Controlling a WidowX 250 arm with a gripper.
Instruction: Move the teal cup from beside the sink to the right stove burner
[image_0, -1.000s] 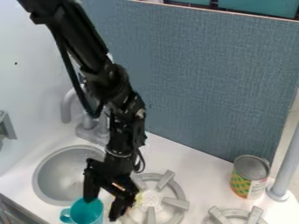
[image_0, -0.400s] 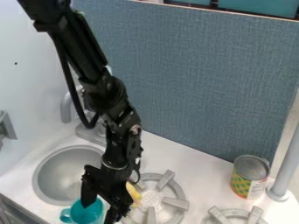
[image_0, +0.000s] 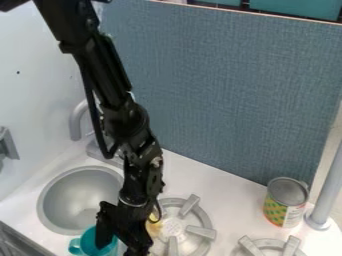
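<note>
So the black arm (image_0: 123, 115) drops in from the upper left, and the end effector (image_0: 120, 245) is hanging low near the bottom edge, right at a teal cup (image_0: 89, 242). It's open, with its fingers spread pretty wide. One reaches down into the mouth of the cup and the other is off to the right, outside it, so the cup's right side sits kinda between them. Can't tell if either one is actually touching the cup.

The cup looks upright, just in front of the round grey sink (image_0: 67, 200), handle poking out to the left. There's a grey tap (image_0: 77, 121) behind the sink, partly covered by the arm. Something yellow (image_0: 154, 228) peeks out just right of the end effector, over the left side of a grey burner (image_0: 202, 232), but too much of it is hidden to say what it is.

Over on the right of the white tabletop (image_0: 217, 187) there's an upright can (image_0: 286, 201) with a yellow, green and orange label, near a grey pole (image_0: 325, 192). A second burner (image_0: 268, 244) is partly cut off at the bottom edge, and a blue-grey panel (image_0: 234, 90) stands along the back.
</note>
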